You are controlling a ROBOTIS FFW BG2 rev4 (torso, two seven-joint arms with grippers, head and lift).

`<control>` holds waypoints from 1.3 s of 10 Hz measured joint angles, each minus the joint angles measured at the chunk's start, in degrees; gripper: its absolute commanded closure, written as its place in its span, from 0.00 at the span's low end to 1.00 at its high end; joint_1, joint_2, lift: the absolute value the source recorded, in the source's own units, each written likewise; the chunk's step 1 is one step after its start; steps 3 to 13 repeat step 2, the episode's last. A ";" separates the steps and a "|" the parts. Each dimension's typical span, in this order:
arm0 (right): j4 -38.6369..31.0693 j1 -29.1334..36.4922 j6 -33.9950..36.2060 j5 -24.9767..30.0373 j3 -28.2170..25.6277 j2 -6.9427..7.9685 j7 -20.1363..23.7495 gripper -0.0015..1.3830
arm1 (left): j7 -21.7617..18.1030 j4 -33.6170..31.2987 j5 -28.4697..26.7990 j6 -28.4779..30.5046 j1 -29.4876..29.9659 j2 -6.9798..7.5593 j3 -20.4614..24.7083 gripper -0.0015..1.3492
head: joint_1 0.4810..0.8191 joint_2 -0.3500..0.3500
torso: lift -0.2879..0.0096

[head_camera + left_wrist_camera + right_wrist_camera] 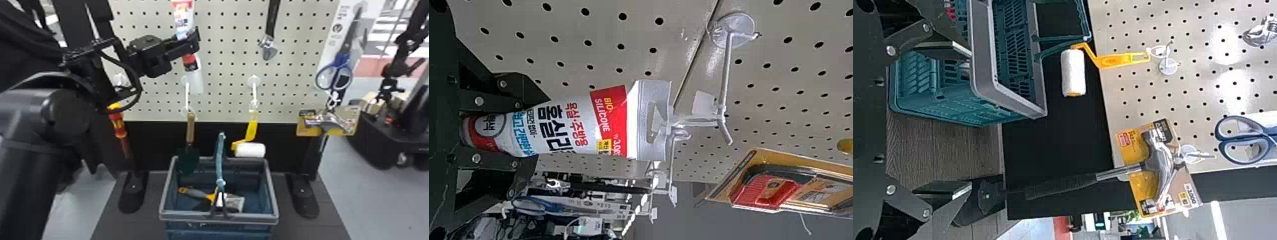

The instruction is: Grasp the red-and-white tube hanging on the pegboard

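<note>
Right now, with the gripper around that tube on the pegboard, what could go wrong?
The tube hangs by its tab on the white hook; pulling down instead of out along it may tear the tab or bend the hook. The left gripper sits low, near the white cap, so the tube might swing and knock the trowel hook beside it.

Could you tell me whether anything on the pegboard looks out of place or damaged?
Nothing looks spilled or damaged. The red-and-white tube hangs from its white hook on the cream pegboard, the left gripper shut on its lower end. Only the steel hammer on its yellow card, at the board's lower right corner, hangs slightly tilted.
</note>
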 measured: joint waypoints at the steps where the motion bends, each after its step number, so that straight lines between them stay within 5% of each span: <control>1: 0.00 0.01 0.00 0.00 0.00 0.00 0.00 0.25 | 0.00 0.02 0.09 -0.17 0.09 -0.03 0.03 0.91 | 0.20 0.50 | 0.63; 13: 0.00 0.02 0.00 0.00 0.00 0.00 0.00 0.25 | 0.00 0.07 0.15 -0.36 0.24 -0.08 0.13 0.91 | 0.20 0.50 | 0.63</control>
